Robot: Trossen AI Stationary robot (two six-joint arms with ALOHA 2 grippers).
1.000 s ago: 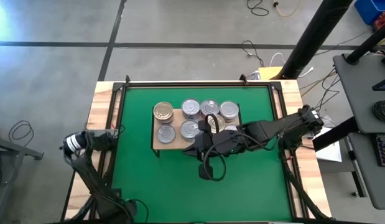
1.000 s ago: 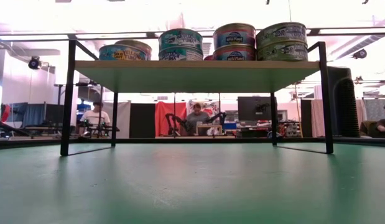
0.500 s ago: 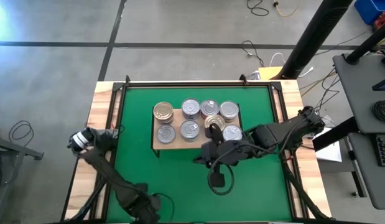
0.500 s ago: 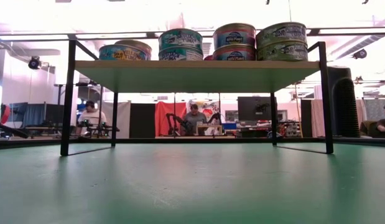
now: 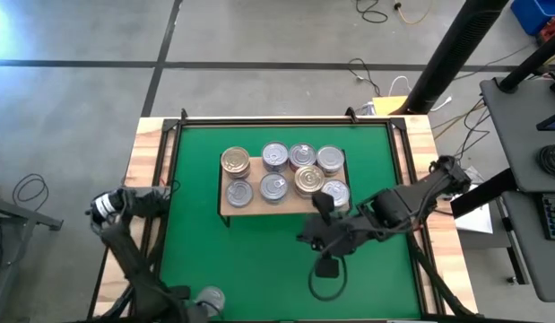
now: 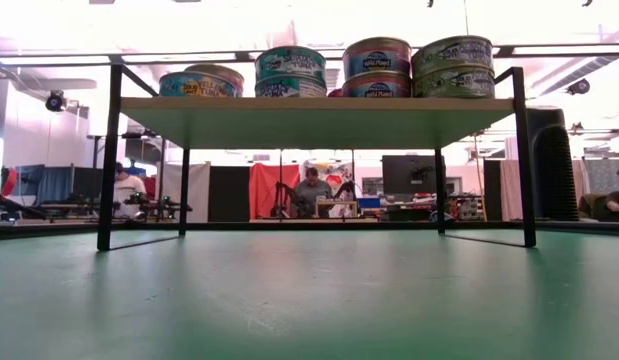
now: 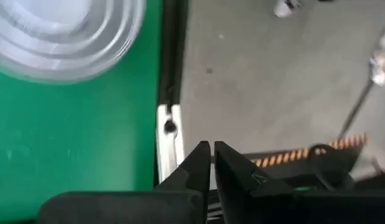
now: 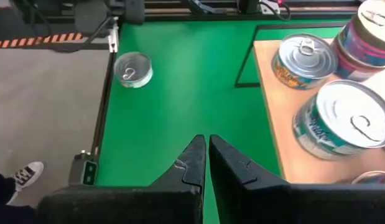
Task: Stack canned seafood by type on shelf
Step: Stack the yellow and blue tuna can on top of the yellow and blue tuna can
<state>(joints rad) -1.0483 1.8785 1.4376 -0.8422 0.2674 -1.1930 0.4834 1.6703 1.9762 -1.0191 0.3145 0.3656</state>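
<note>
Eight tins topmost on one shelf, six silver and two gold, plus one loose tin on one mat; two grippers, left gripper and right gripper.

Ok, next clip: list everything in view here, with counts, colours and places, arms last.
tins on shelf: eight tops seen from above, six silver, two gold-toned, two rows
shelf: one, light wood, black legs, mid-mat
loose tin: one, silver, mat's near left corner
green mat: one, covers table
people: at least two, seated in room behind
left gripper: shut, empty, at mat's near left edge beside loose tin
right gripper: shut, empty, over mat, near side of shelf
</note>
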